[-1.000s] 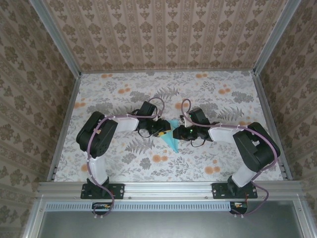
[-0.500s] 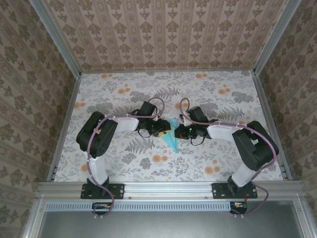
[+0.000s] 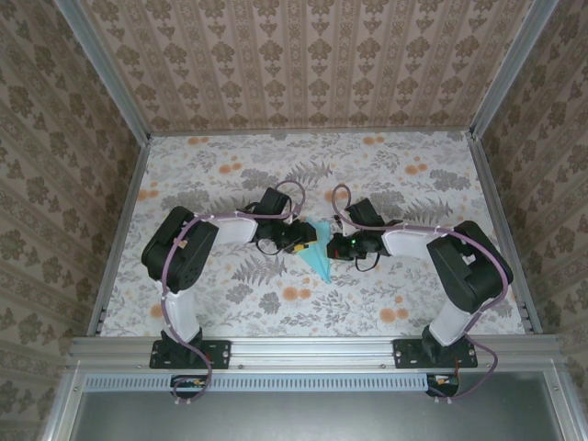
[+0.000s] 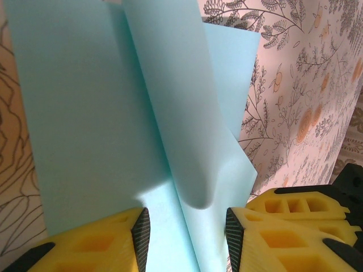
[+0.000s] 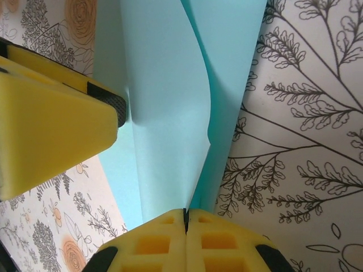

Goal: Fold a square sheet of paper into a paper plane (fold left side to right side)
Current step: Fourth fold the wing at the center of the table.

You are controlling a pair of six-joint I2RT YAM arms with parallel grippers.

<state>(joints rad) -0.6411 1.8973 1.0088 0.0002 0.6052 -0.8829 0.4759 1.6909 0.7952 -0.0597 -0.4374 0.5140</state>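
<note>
The square sheet of paper (image 3: 318, 256) is folded into a narrow turquoise shape whose tip points toward the near edge, at the middle of the table. My left gripper (image 3: 309, 241) stands over its left part. In the left wrist view its jaws (image 4: 184, 226) are open, and the paper (image 4: 85, 113) lies between and below them with one flap curling up. My right gripper (image 3: 333, 246) meets the paper from the right. Its yellow fingers (image 5: 185, 216) are shut on the edge of the lifted flap (image 5: 164, 113). The left gripper's yellow finger (image 5: 57, 124) rests on the sheet at the left.
The floral tablecloth (image 3: 230, 175) covers the table. Wallpapered walls and metal rails (image 3: 119, 230) close it in on three sides. Both arms reach inward and nearly meet at the centre.
The right gripper has slid a little left onto the paper and shut on the raised flap. The left arm and its open jaws have stayed put.
</note>
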